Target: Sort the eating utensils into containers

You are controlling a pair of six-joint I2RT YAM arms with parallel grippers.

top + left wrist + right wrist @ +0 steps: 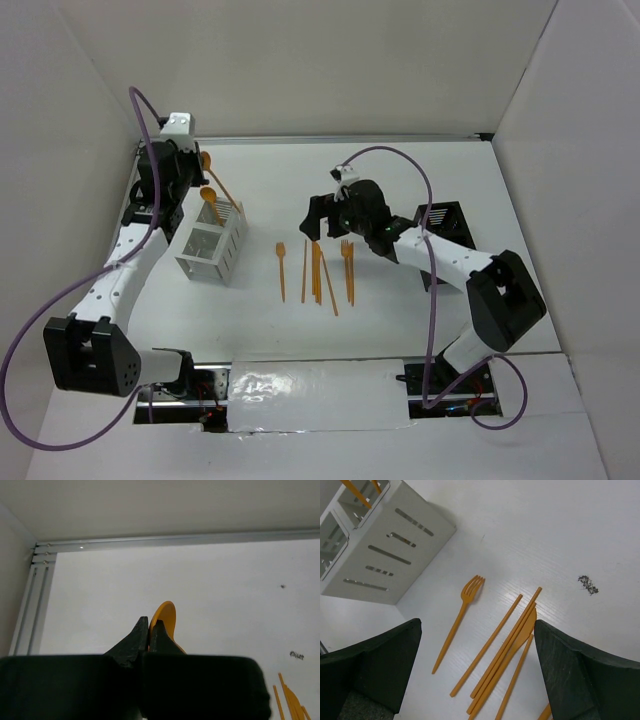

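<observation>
Now, my left claw [149, 630] is pinched tight on an orange spoon [165, 617], up over the far end of the white caddy [212, 250]. Another spoon [210, 200] stands in that caddy. My right claw [476, 630] is wide apart, hanging over the loose forks and sticks [318, 270] on the tabletop [520, 180] beside the white caddy. The black caddy [445, 222] sits farther off.
</observation>
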